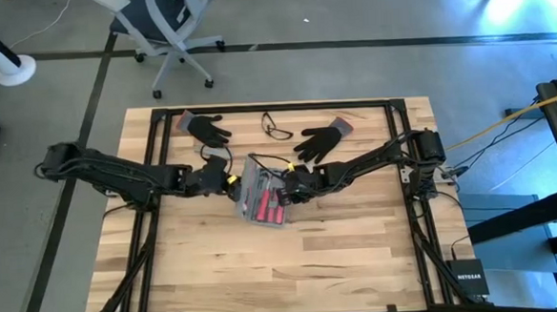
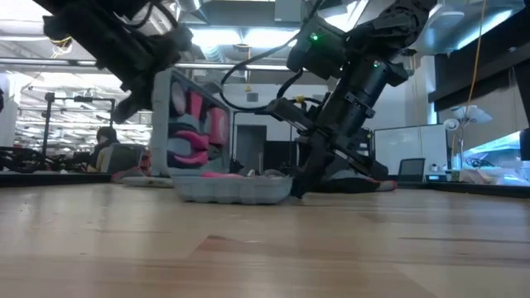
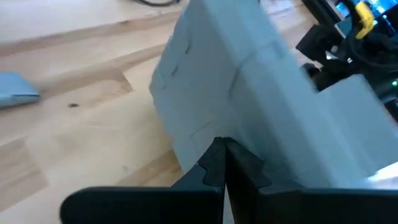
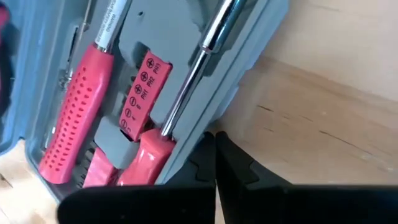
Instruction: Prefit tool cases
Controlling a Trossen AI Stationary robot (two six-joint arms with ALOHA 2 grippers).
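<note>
- The left gripper [image 3: 224, 163] has its two dark fingers pressed together, tips against the outer wall of the raised half of the flat blue-grey plastic tool case [image 1: 262, 197]; nothing is pinched between them.
- The right gripper [image 4: 216, 155] also has its fingers pressed together, tips at the rim of the case's flat-lying half, just beside a red-handled screwdriver [image 4: 177, 102] seated in its moulded recess.
- The case sits open near the middle of the table, between the two grippers. In the low view one half [image 2: 236, 187] lies flat and the other [image 2: 192, 122] stands upright with pink-red tools in it.
- Likely risk: the upright half is only propped by the left fingertips, so a slip along the smooth plastic could let it drop shut or fall back open.
- Likely risk: a push from the right fingertips on the rim could slide the light case across the wood instead of steadying it, and jolted tools could come out of their recesses.
- The surface is a pale wooden plank table [image 1: 341, 258]; two black gloves [image 1: 206, 128] and a pair of safety glasses [image 1: 277, 127] lie along its far side, well apart from the case.
- Around it are a grey concrete floor and a white office chair [image 1: 167, 28]; the low view shows a workshop with bright ceiling lights behind.
</note>
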